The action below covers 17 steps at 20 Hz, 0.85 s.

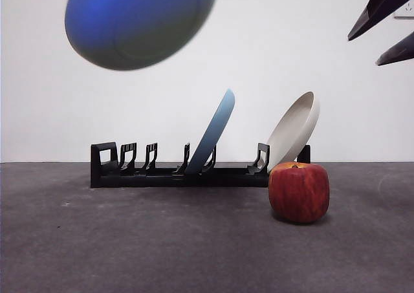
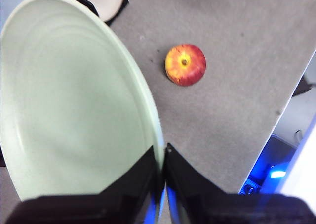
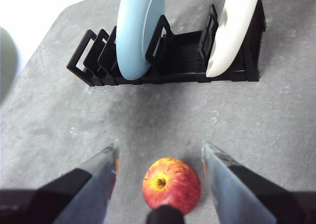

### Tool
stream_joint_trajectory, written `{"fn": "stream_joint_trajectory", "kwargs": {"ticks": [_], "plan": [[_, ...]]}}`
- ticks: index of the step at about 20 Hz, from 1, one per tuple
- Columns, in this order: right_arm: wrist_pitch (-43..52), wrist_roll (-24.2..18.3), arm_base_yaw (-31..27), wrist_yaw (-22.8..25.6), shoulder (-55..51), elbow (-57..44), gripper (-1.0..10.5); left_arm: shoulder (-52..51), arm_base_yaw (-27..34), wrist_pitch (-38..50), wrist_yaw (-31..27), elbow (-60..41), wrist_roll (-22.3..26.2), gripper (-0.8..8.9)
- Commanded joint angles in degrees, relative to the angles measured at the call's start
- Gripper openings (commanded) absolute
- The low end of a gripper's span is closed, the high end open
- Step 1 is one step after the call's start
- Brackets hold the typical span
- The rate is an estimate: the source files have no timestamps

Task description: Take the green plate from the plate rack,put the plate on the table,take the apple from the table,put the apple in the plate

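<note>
Holding the green plate [image 2: 74, 105] by its rim, the left gripper [image 2: 162, 177] is carrying it high above the plate rack [image 1: 194, 173]. Next: lowering it flat onto the table [image 1: 129, 241]. The right gripper [image 3: 160, 184] is hanging partly open over the apple [image 3: 172, 184].

Table [image 1: 129, 241]: dark grey, mottled.
Plate rack [image 1: 174, 174]: rests on it.
Apple [image 1: 299, 192]: just beside rack's end.

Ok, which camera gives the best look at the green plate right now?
The left wrist view: the green plate fills it, pale mint, rim pinched by the left gripper. The front view shows it blurred and bluish-dark, high up. The right wrist view catches only an edge sliver.
</note>
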Motion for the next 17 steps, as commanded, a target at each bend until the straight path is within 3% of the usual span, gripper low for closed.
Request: {"fn": "stream_joint_trajectory", "kwargs": {"ticks": [1,4,9,17], "plan": [[0.3,-0.5,0.0,0.2,0.1,0.2,2.8,0.2,-2.4,3.3,-2.1,-5.6,-2.9,-0.08],[0.3,-0.5,0.0,0.2,0.1,0.2,2.8,0.4,-4.3,11.4,-2.4,-15.6,-3.8,-0.08],[0.4,-0.5,0.0,0.2,0.1,0.2,2.8,4.0,-4.2,21.6,-7.9,-27.6,-5.2,-0.09],[0.3,-0.4,0.0,0.1,0.1,0.2,2.8,16.9,-4.1,30.5,-7.6,-29.9,-4.1,-0.08]]}}
